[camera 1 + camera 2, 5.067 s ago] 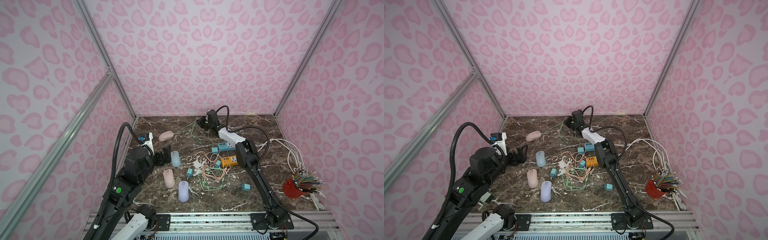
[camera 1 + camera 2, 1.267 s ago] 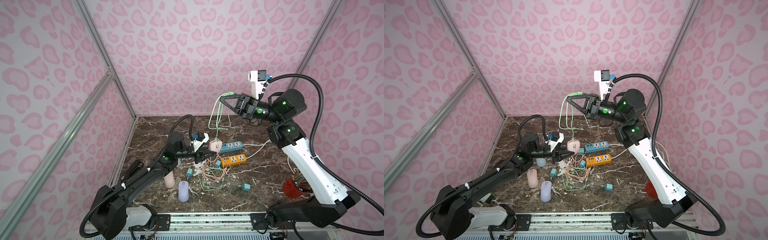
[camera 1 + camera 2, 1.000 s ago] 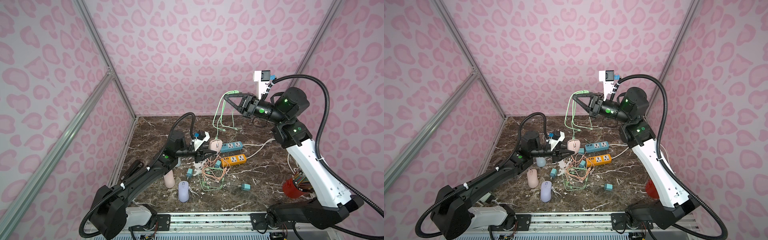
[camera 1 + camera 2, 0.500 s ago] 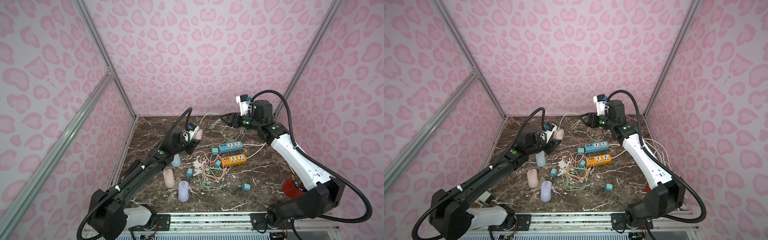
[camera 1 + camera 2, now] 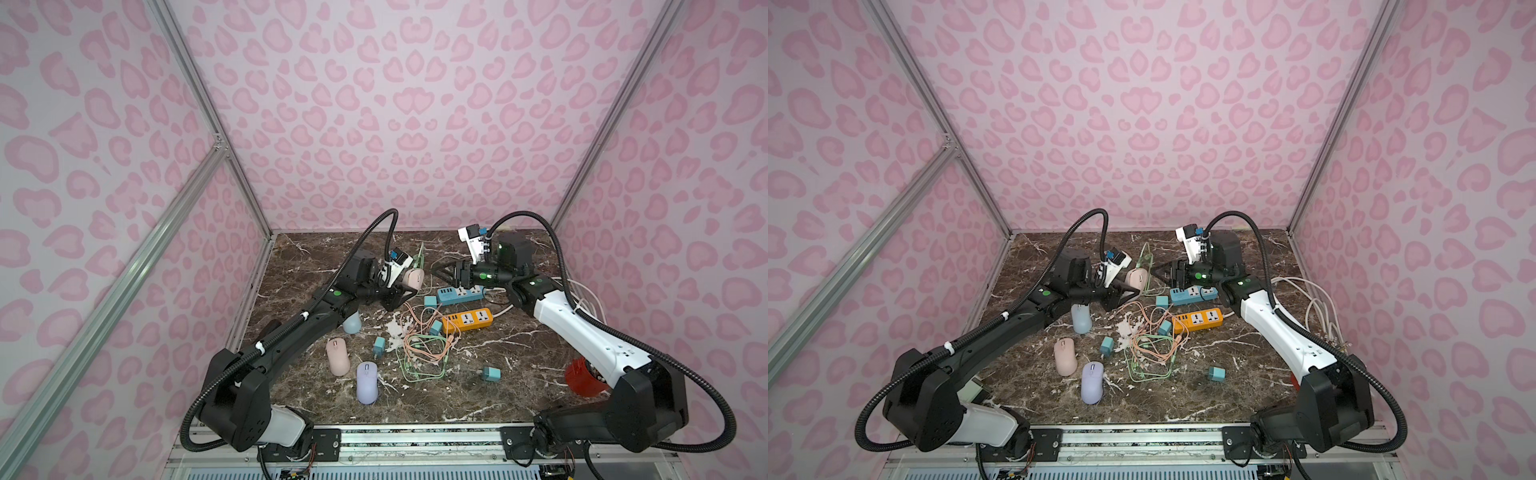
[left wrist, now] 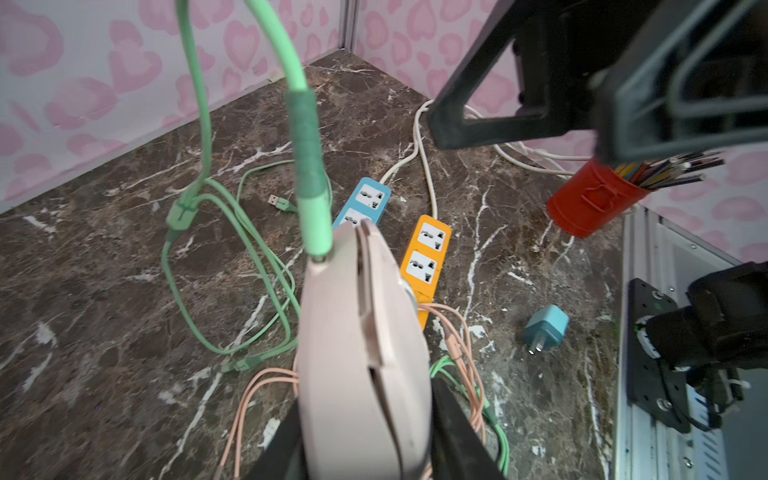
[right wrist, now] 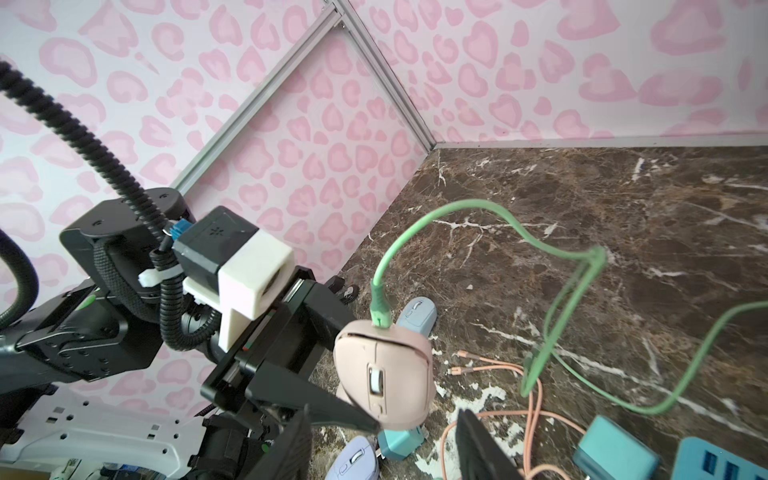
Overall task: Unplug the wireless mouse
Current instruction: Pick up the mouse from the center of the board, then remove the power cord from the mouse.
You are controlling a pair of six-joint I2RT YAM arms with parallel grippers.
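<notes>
We clamp the pink mouse (image 6: pixel 357 332) in the left gripper (image 6: pixel 365 432); next our open, empty right gripper (image 5: pixel 438 272) beside it must pull the green plug (image 6: pixel 315 220).

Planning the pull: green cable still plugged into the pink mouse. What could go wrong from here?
1. Right gripper is open, off the green cable; pulling its slack cord, not the plug, could yank the pink plastic mouse from the left gripper.
2. The cable's loops hang behind the peach cables and may drag them.
</notes>
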